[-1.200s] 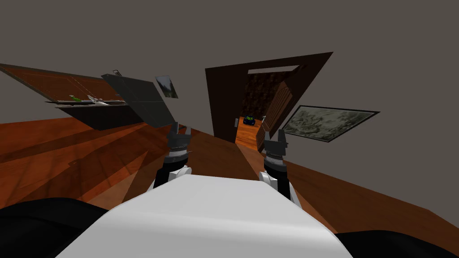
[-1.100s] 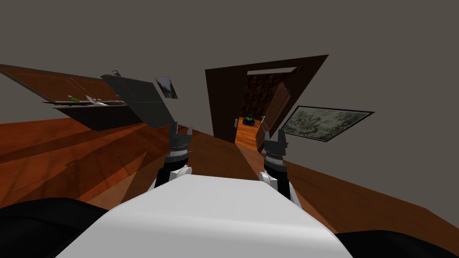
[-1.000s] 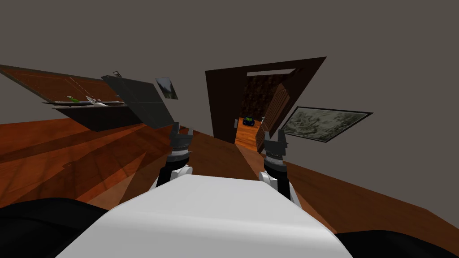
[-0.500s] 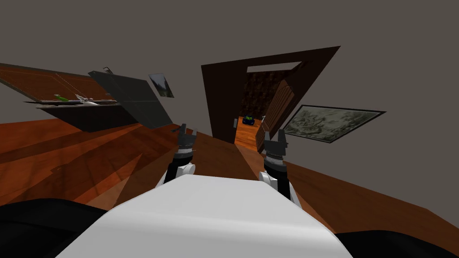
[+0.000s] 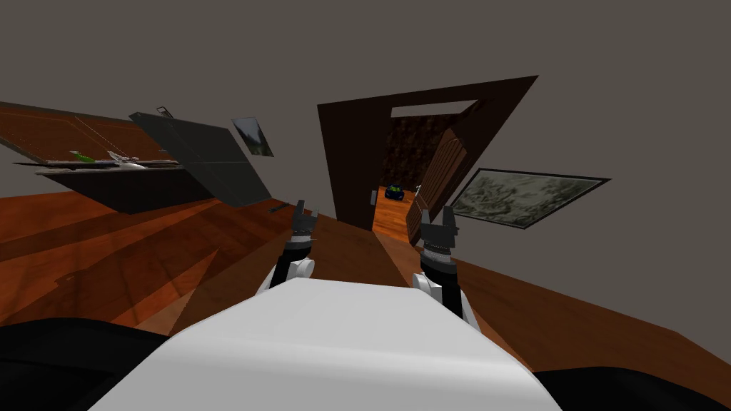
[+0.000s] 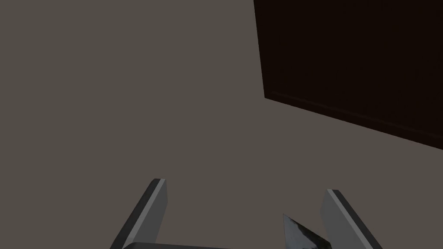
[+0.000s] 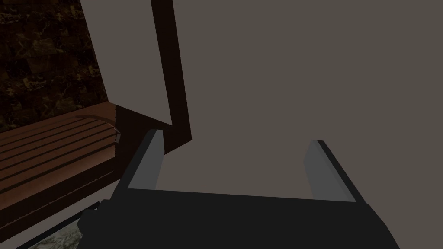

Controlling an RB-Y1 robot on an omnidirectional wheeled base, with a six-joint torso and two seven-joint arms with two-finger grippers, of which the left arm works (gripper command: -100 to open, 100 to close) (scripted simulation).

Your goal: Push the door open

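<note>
A dark brown door frame point(image 5: 353, 164) stands in the grey wall ahead. Its slatted brown door point(image 5: 437, 178) hangs partly open, swung away into the far room. My right gripper point(image 5: 437, 216) is open and low in front of the door's near edge. In the right wrist view the right gripper point(image 7: 233, 162) is empty, with the slatted door point(image 7: 52, 151), its curved top edge and the frame point(image 7: 173, 73) beside one finger. My left gripper point(image 5: 303, 211) is open, left of the frame. The left gripper point(image 6: 244, 205) faces grey wall beside the frame's dark corner point(image 6: 354, 65).
A blue object point(image 5: 395, 192) sits on the floor beyond the doorway. A framed picture point(image 5: 525, 194) hangs right of the door. To the left are a dark panel point(image 5: 203, 160), a dark table point(image 5: 114, 182) with small items and a small picture point(image 5: 252, 135).
My left arm has swung right, towards the door frame. The head view has shifted slightly, so the things on the left lie further left. The right arm and the door have not moved.
</note>
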